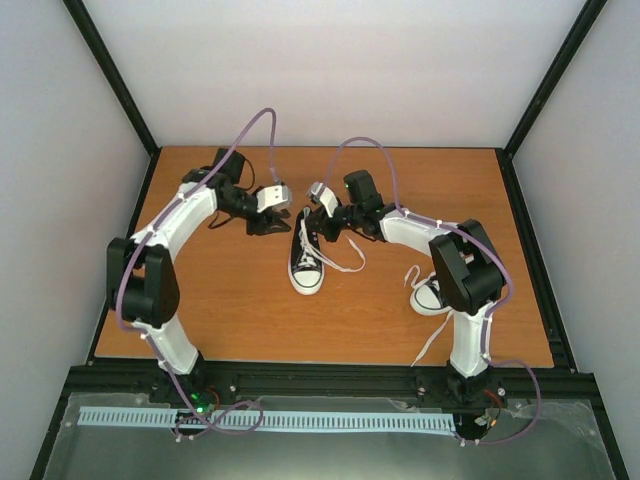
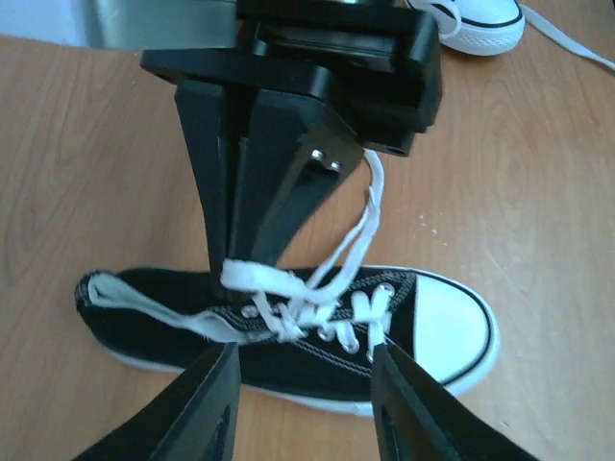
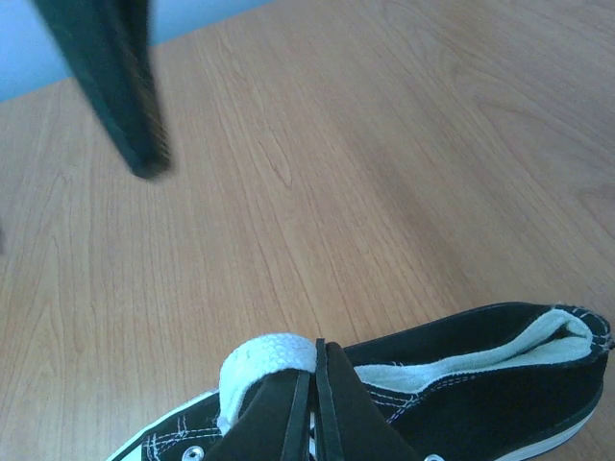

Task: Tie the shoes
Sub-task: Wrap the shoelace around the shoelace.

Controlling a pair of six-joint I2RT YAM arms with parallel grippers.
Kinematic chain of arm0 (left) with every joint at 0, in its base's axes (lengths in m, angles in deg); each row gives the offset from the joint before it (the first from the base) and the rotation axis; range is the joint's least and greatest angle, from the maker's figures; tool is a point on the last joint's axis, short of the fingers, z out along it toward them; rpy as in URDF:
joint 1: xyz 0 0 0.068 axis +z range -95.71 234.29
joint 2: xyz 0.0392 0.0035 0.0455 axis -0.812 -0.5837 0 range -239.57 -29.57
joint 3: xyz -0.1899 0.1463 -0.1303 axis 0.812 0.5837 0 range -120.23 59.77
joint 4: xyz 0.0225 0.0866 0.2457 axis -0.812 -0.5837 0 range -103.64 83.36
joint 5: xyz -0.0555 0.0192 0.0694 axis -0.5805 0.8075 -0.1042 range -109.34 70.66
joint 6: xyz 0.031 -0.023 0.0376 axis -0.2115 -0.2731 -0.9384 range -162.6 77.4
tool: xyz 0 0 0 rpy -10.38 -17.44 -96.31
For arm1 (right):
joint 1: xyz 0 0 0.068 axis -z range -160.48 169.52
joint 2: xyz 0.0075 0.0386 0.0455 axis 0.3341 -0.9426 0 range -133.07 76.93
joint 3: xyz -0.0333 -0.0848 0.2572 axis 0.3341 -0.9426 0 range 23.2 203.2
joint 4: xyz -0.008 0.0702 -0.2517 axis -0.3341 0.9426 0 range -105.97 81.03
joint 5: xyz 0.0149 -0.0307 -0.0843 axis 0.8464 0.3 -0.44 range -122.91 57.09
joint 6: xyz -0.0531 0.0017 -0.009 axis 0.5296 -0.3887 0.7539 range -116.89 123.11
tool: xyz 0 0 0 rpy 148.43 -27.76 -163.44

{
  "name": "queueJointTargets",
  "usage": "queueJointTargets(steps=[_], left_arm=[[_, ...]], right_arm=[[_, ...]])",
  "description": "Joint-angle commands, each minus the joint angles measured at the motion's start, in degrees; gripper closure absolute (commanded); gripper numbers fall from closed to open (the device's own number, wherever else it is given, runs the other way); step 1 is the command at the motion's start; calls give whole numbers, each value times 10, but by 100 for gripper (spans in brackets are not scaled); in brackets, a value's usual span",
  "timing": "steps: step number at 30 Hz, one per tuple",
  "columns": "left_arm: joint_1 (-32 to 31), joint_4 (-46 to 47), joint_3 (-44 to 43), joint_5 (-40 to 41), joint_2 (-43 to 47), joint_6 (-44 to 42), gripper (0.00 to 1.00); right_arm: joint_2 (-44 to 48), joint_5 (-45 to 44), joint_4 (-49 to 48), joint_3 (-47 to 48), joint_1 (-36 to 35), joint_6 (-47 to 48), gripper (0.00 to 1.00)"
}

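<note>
Knot on the middle shoe part-made, second shoe not begun.

I have the right gripper (image 3: 315, 357) pressed together on a flat white lace (image 3: 264, 353) just above the opening of the middle shoe (image 1: 305, 262), which sits on the table (image 1: 230, 300) between the two arms, toe toward their bases. The left gripper (image 2: 306, 351) hangs just beside it, fingers spread, holding nothing. Through the left wrist camera I see the laces crossed and bunched over the upper eyelets but no finished bow, so I judge this shoe to be midway through its knot. The other shoe (image 1: 428, 296) lies near the right arm, partly hidden by it, its laces trailing loose over the wood. By my reckoning well under half the job is done.
</note>
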Motion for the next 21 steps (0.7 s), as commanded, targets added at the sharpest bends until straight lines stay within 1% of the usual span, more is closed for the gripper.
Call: queueJointTargets(steps=[1, 4, 8, 11, 13, 16, 21], left_arm=[[-10, 67, -23, -68, -48, 51, 56], [-14, 105, -20, -50, -61, 78, 56], [-28, 107, -28, -14, -78, 71, 54], [-37, 106, -30, -12, -82, 65, 54], [-41, 105, -31, -12, -86, 64, 55], [-43, 106, -32, -15, -89, 65, 62], [-45, 103, -31, -16, -91, 65, 87]], right_arm=[[14, 12, -25, -6, -2, 9, 97], [14, 15, -25, -9, -2, 8, 97], [13, 17, -25, -9, -2, 8, 97], [13, 16, -24, -8, -2, 8, 97], [13, 16, -22, -8, -2, 8, 97], [13, 17, -21, -7, -2, 9, 97], [14, 16, -18, -8, -2, 11, 97]])
